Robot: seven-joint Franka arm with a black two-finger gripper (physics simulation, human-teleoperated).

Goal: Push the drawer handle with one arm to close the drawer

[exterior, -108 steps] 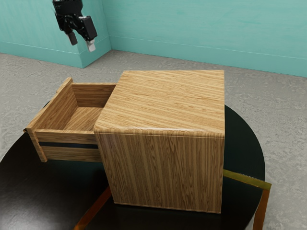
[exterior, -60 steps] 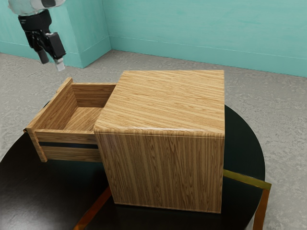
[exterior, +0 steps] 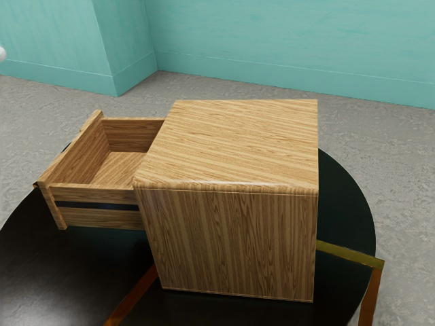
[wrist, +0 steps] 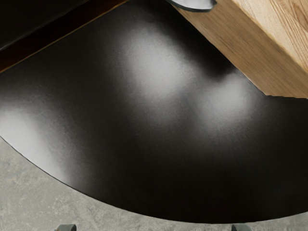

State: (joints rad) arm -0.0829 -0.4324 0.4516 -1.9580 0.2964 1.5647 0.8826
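- Gripper (wrist: pixel 153 227): set wide; two dark fingertips (wrist: pixel 67 228) seen well apart at the wrist view's edge, with nothing seen held between them.
- Arm (exterior: pixel 2 53): a pale part noted at the exterior view's left edge, beyond the open side of the cabinet. One arm on the rig, so no choice of hand to be made.
- Handle (wrist: pixel 193 5): grey and curved, partly seen, on the outer side of the drawer front (wrist: pixel 250 53). Placed ahead of the fingertips, across bare table, on the way to the cabinet; no contact. Its long axis is judged to run along the front, but cannot be confirmed.
- Key relation: handle lies between gripper and cabinet, so the hand is judged to be on the correct side for pushing. Approach to be made toward the exterior view's right, then pressure kept square to the front; an off-centre push might bind the drawer.
- Drawer (exterior: pixel 102 217): drawn well out of the cabinet (exterior: pixel 231 238); closing remains to be done.
- Table (exterior: pixel 34 272): dark, round-edged, under the cabinet.
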